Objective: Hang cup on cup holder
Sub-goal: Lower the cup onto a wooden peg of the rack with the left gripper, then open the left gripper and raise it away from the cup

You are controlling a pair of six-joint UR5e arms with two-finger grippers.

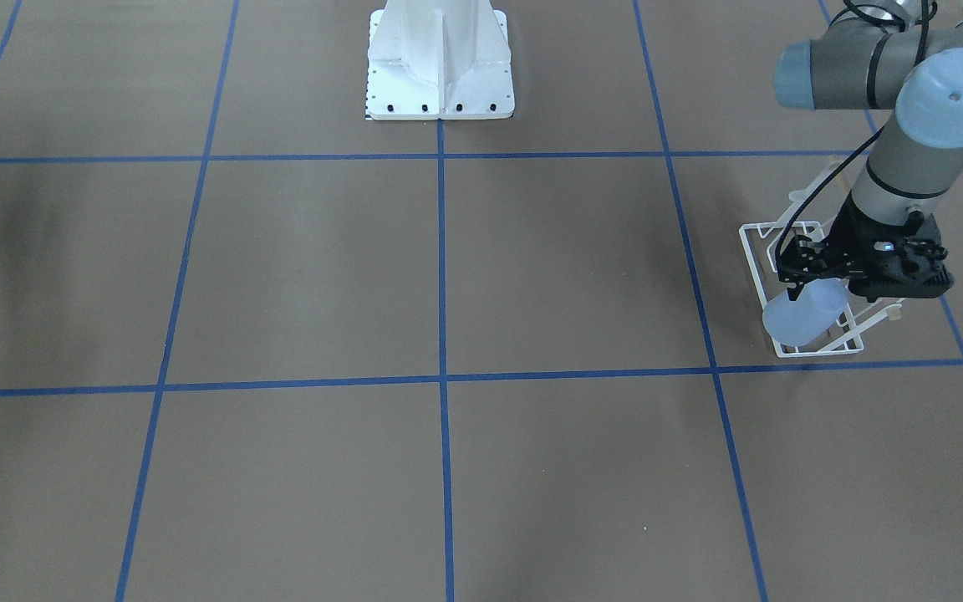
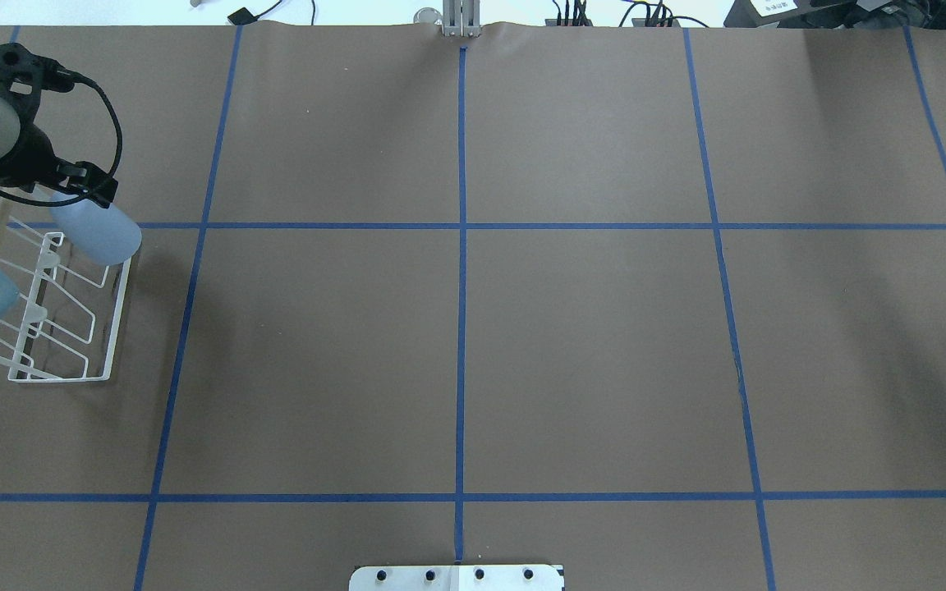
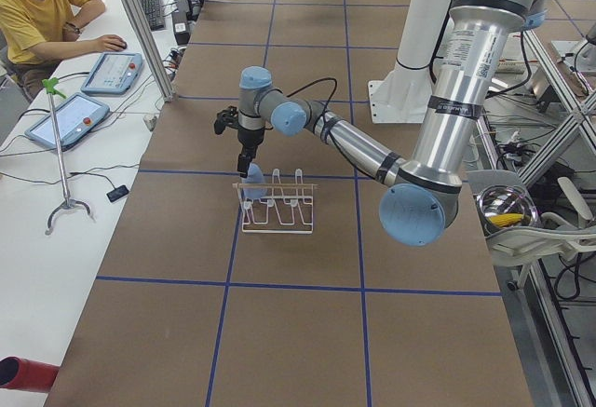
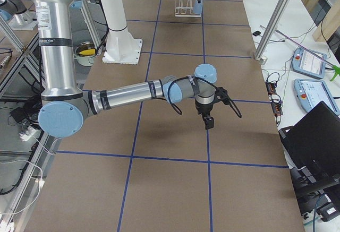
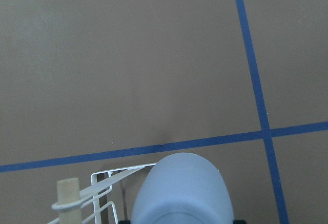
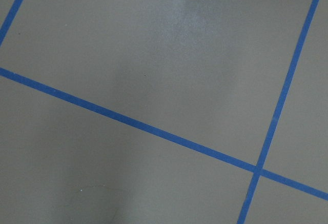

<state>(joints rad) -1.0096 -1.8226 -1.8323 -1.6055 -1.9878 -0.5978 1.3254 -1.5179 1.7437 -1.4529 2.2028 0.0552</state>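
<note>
cup [image 2: 103, 233] in left gripper [image 2: 85, 187] over holder [image 2: 62, 313]

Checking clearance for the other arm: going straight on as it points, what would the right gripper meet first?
The right gripper points down; it would likely meet only bare table, near a blue tape crossing. Nothing else shows there.
</note>
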